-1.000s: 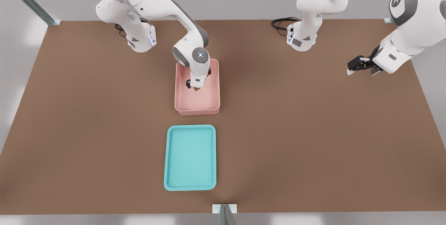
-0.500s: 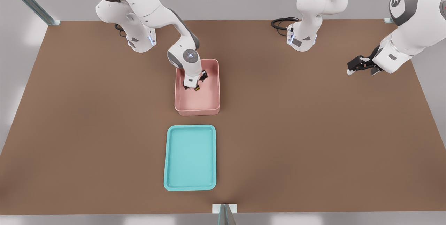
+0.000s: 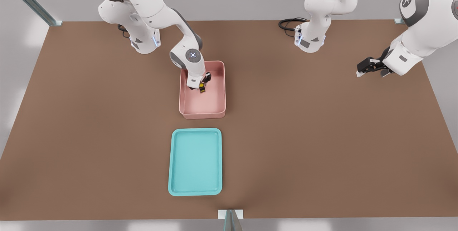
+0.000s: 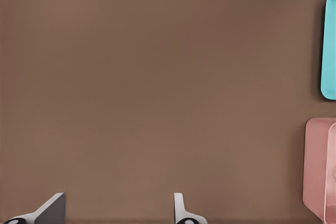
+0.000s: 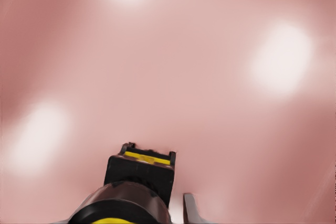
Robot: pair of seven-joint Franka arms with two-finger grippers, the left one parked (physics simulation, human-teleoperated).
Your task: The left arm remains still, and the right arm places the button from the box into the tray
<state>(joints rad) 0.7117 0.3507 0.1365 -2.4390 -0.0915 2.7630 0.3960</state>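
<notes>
The pale pink box stands mid-table, and the flat teal tray lies just in front of it, nearer the camera, with nothing in it. Inside the box, near its middle in the front view, sits the tiny button, black with a yellow cap. The right arm reaches down into the box, so my gripper is right at the button. In the right wrist view the button looms very close against the box's pink floor.
The box's raised walls surround the gripper on all sides. Brown table stretches between box and tray. The parked arm's gripper hangs at the front view's far right. A cable coils at the back, and a metal post marks the front edge.
The right arm's wrist has shifted toward the front view's left and risen slightly. The button's yellow cap now shows beside the gripper. Box and tray have not moved.
</notes>
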